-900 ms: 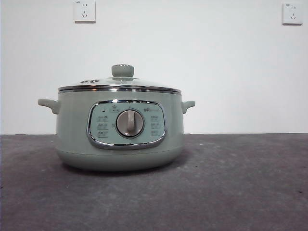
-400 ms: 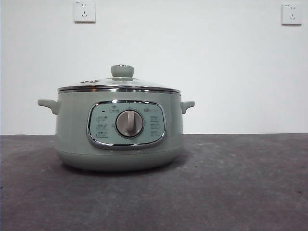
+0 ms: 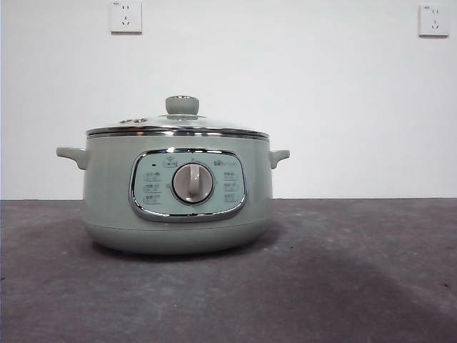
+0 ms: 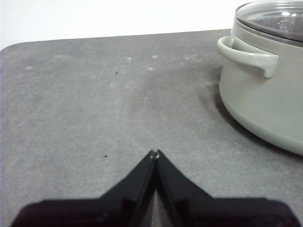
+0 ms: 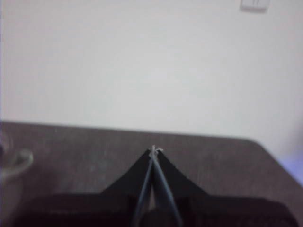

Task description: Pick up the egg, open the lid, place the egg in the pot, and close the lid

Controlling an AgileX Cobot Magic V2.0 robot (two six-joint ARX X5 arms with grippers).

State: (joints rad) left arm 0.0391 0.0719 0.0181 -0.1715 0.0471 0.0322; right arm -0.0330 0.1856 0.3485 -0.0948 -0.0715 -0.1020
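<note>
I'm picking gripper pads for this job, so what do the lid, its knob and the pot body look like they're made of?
The lid looks like clear glass in a shiny chrome-like metal rim: it is see-through and mirrors highlights. Its knob looks like matte sage-green plastic, though coated metal is possible. The pot has a smooth, satin sage-green shell, plastic or painted metal; the pictures cannot settle which.

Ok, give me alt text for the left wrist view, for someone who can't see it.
The left claw, jaws shut and empty, hangs over bare grey table. Off to one side sits the sage-green pot, one side handle facing the camera, with the glass lid on it.
</note>
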